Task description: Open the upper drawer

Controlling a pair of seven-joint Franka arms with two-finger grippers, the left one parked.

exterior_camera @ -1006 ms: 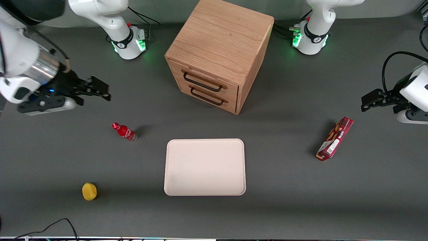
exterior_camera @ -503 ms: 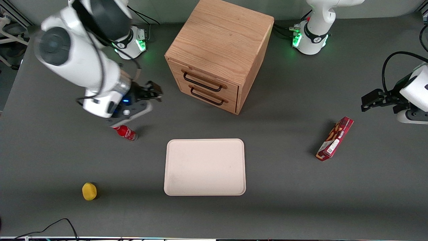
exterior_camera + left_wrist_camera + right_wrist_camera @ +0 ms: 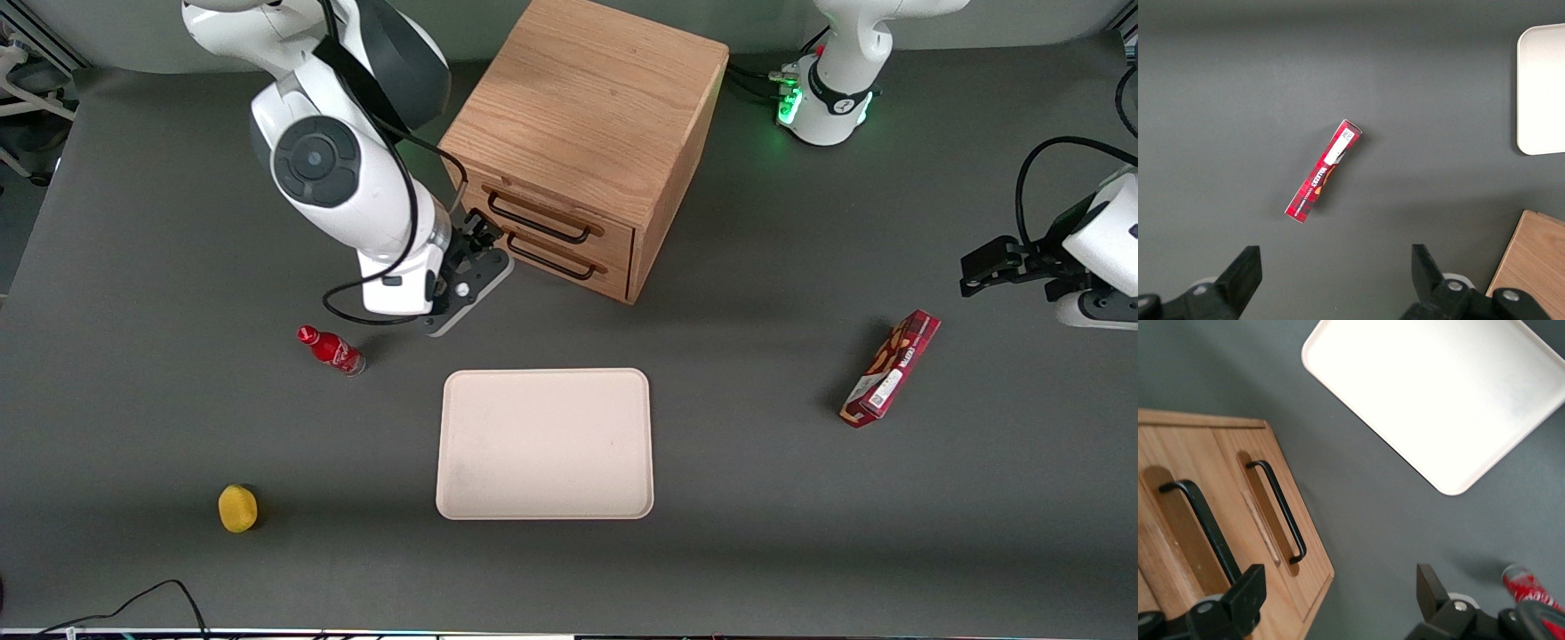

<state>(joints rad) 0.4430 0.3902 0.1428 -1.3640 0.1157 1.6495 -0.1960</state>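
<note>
Gripper point(image 3: 480, 233) spread wide, beside the upper drawer's handle point(image 3: 537, 219).
Risk: it catches the lower drawer's handle point(image 3: 551, 257) just beneath.

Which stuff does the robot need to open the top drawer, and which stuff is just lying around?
Needed:
- upper drawer, closed
- tool, open, in front of the cabinet, near the drawer's handle

Just lying around:
- red bottle
- tray
- yellow ball
- red box
- lower drawer
</note>
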